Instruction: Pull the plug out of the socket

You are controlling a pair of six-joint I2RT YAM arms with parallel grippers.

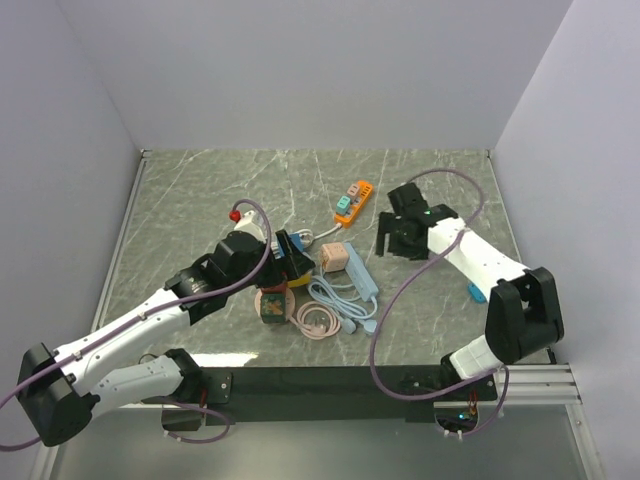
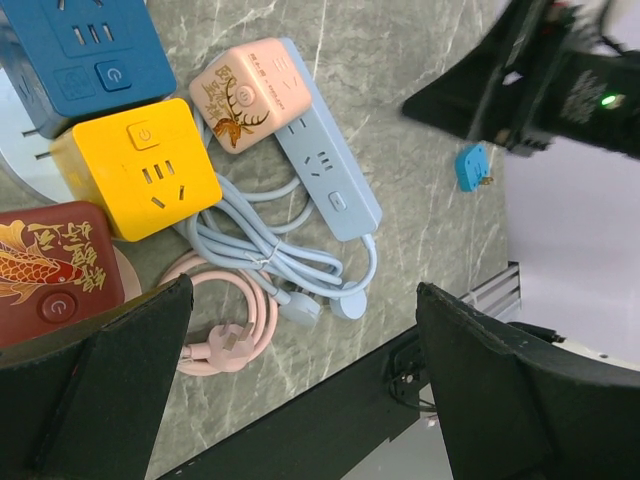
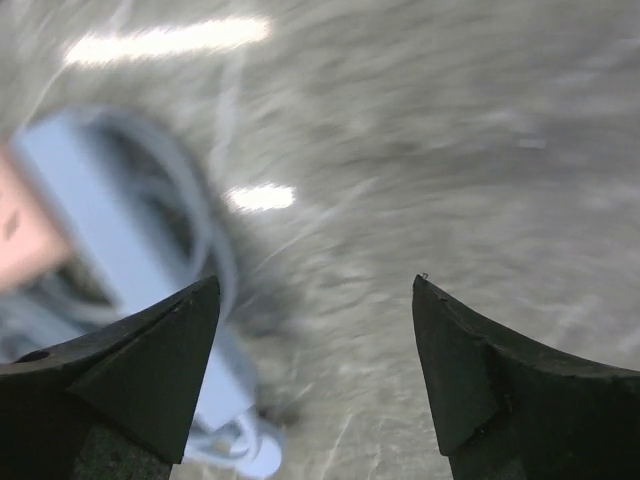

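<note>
The plug (image 1: 476,292) is lying loose on the table (image 1: 200,190), way over on the right side. It's just beside the right arm's forearm and well apart from every socket. It's a little blue thing, and in the left wrist view you can see its prongs poking out sideways. I honestly can't tell which socket it goes with.

The right gripper (image 1: 396,247) hangs over bare table to the right of the orange strip (image 1: 352,200) and the light-blue strip (image 1: 358,278). Its fingers are spread with nothing between them. Its own camera is pretty smeared: just grey marble, plus the light-blue strip and something pink off to the left.

The orange strip sits toward the back, with a teal piece and a pink piece stuck on top of it.

The middle of the table is the crowded part. A pink cube (image 2: 245,95) with a deer printed on it sits on one end of the light-blue strip. That strip's cord (image 2: 265,255) is bundled up right next to it. A pink cord (image 2: 225,338) is coiled just below the bundle, with its plug end lying flat. Left of all that, four cubes are packed tight: a blue cube (image 2: 85,50), a yellow cube (image 2: 140,170), a dark red cube (image 2: 50,265) with a fish on it and a dark green cube.

The left gripper (image 2: 305,290) hovers over this pile, spread wide and gripping nothing. From above, the left arm hides a good part of the cubes.
</note>
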